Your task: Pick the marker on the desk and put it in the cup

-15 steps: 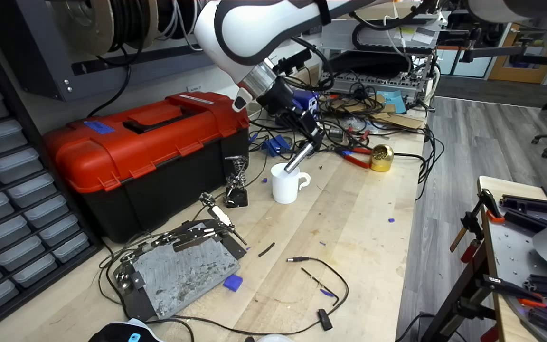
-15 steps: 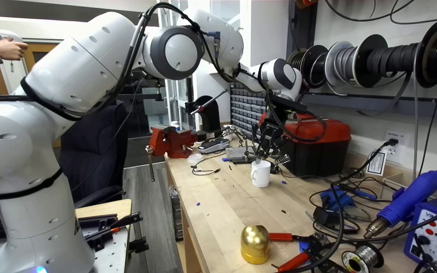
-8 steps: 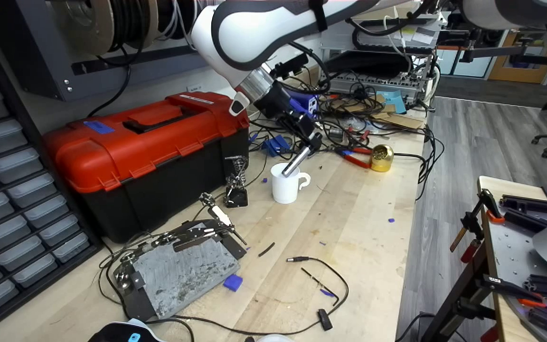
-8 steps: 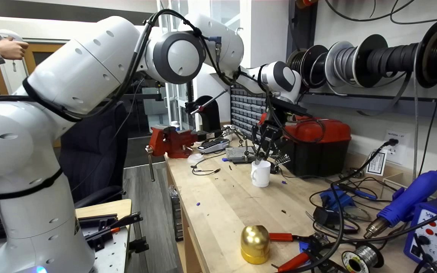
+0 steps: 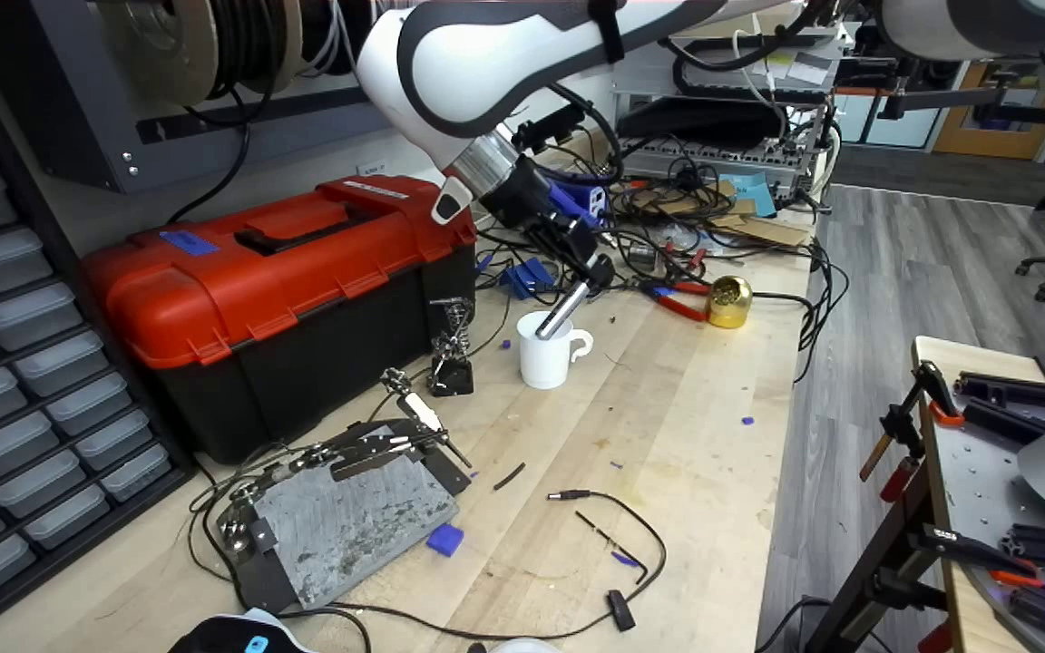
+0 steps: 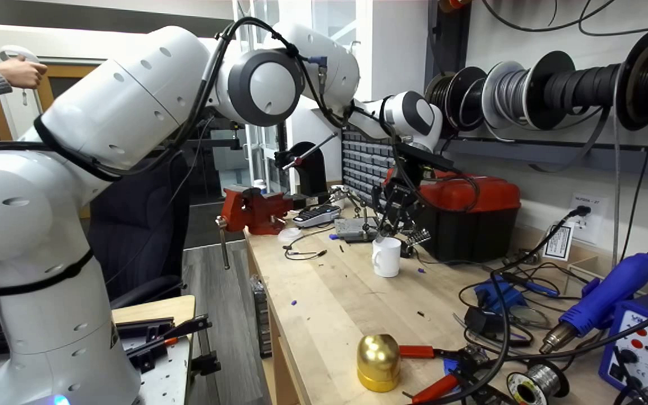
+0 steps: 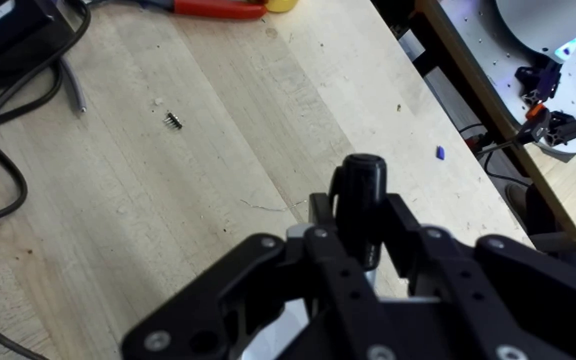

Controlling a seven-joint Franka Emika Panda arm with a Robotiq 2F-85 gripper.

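The marker has a black cap and a silver barrel. My gripper is shut on its black cap in the wrist view. In both exterior views the gripper is above the white cup. The marker slants down, its lower end at the cup's mouth. I cannot tell whether the end is inside the rim or just over it. The cup stands upright on the light wooden desk, its handle to one side. In the wrist view a white patch shows behind the gripper.
A red and black toolbox and a small metal coil stand are near the cup. A grey slab fixture, a gold pot, red-handled pliers and loose cables lie around. A red vise is at the desk's edge.
The gripper has moved slightly down and, in an exterior view, a little left. The marker's lower end has shifted down across the cup's mouth. The cup has not moved.
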